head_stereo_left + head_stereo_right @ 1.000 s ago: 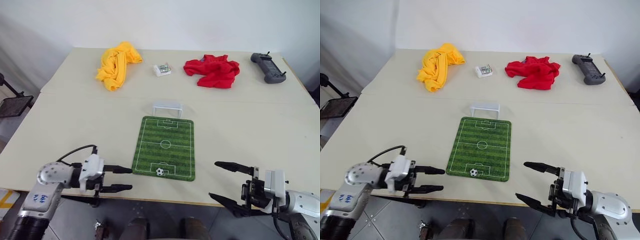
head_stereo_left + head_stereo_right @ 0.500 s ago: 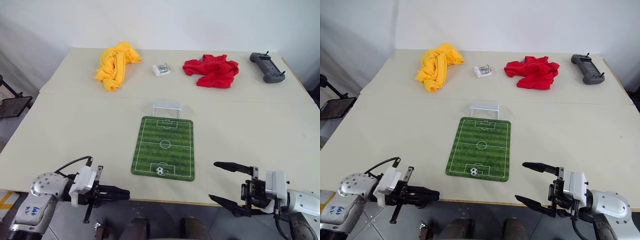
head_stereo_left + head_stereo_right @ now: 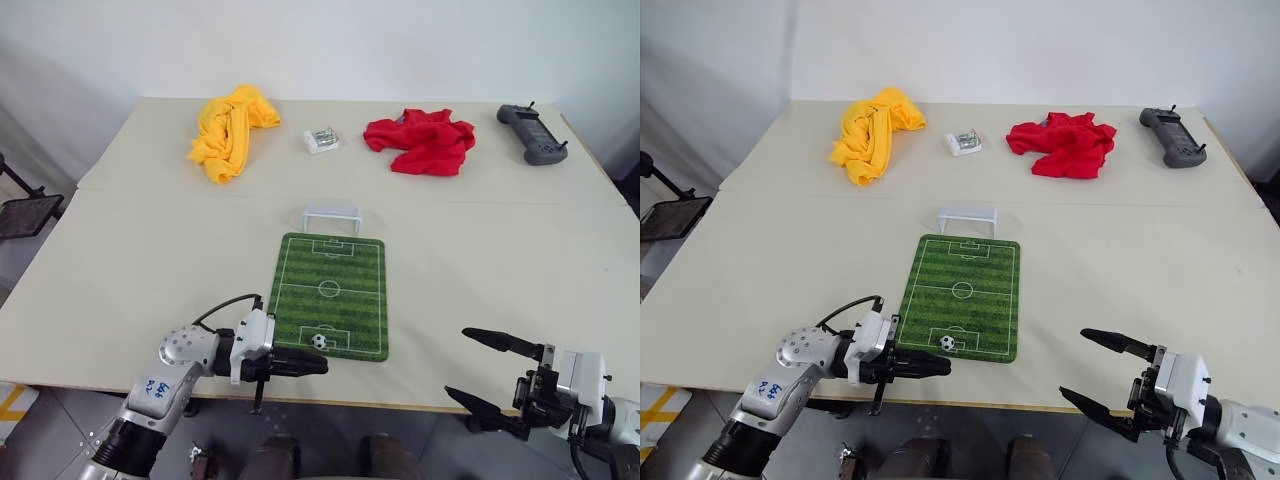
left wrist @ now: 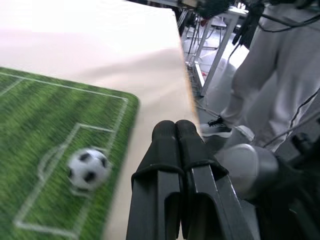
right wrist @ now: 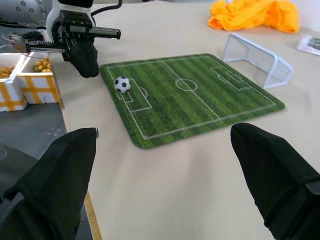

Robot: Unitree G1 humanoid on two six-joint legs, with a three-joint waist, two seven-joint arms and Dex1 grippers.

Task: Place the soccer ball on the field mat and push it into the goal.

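Left gripper (image 3: 318,364) with fingers pressed together, empty, tips at the table's near edge just short of the soccer ball (image 3: 319,341), ball sitting on the field mat (image 3: 330,292) near end, goal (image 3: 333,214) beyond the far end, right gripper (image 3: 478,372) spread wide, holding nothing.

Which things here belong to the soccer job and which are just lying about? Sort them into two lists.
Part of the job: soccer ball, field mat, goal, shut left gripper beside the ball.

Lying about: yellow cloth, red cloth, small white box, black controller.
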